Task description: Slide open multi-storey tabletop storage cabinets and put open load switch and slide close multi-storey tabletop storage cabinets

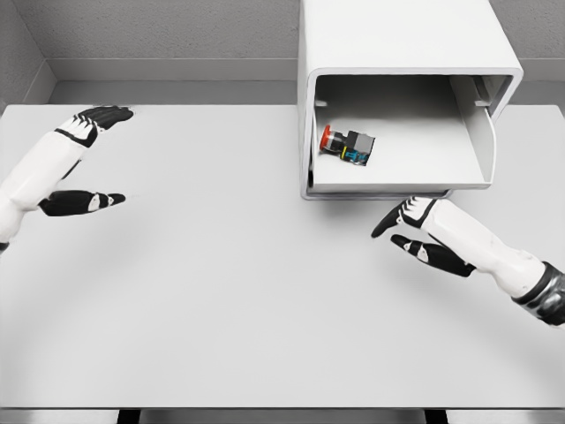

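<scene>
From the head camera I see the white storage cabinet (pixel 410 53) standing at the back of the grey table (pixel 221 300), right of centre, with its drawer (pixel 397 181) pulled out toward me. The load switch (pixel 348 145) lies inside that drawer, near its left wall, tipped on its side with the red button end pointing left and the black body to the right; a small blue and yellow patch shows on the body.

My right hand (pixel 419 231) sits just in front of the drawer's front edge, below its right half. Its fingers (pixel 388 221) are stretched out and relaxed, pointing left, and they hold nothing. Whether the back of the hand actually touches the drawer lip I can't say for sure from this angle; it looks very close.

My left hand (pixel 84 163) is over at the far left of the table, well apart from the cabinet. It is spread wide, upper fingers reaching toward the back edge and the thumb low and pointing right, with nothing in its grasp. Both forearms are white, with dark fingers.
</scene>
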`<state>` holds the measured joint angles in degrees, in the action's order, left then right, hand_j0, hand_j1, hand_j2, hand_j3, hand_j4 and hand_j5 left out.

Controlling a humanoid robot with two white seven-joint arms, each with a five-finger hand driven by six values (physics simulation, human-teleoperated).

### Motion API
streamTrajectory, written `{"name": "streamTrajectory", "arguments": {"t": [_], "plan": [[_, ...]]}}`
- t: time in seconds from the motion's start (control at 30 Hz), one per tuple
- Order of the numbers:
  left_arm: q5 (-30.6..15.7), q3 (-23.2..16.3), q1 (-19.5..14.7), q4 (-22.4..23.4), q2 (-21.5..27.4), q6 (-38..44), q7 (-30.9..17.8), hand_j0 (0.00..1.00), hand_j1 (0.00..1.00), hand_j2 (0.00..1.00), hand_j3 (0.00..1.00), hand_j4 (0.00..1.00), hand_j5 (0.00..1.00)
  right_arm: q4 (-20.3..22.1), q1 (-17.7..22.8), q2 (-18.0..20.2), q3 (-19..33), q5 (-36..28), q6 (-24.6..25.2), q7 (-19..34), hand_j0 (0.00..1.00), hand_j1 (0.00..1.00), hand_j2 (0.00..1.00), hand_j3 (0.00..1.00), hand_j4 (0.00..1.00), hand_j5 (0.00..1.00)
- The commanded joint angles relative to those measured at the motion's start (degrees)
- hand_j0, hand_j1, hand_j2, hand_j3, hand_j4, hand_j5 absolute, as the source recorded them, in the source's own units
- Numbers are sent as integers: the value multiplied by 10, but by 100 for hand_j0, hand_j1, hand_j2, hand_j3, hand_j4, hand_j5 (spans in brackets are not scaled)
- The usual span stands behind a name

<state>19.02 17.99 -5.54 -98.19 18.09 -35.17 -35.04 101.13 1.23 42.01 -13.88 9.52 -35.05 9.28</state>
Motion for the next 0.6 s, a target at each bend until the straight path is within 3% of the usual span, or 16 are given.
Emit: {"name": "streamTrajectory", "arguments": {"t": [0.0,0.3,0.4,0.57], "plan": [[-7,17,2,11,19,2,0,100,100,100,100,100,100,0,0,0,1,-5,1,-1,53,53,53,53,53,53],[-5,18,7,12,19,2,0,100,100,100,100,100,100,-8,-24,-29,-2,2,1,2,53,53,53,53,53,53],[-5,18,8,12,19,2,0,100,100,100,100,100,100,-39,-50,-33,-21,1,1,2,53,53,53,53,53,53],[-5,18,8,12,19,2,0,100,100,100,100,100,100,-56,-58,-33,-27,2,1,2,54,54,54,54,54,54]]}}
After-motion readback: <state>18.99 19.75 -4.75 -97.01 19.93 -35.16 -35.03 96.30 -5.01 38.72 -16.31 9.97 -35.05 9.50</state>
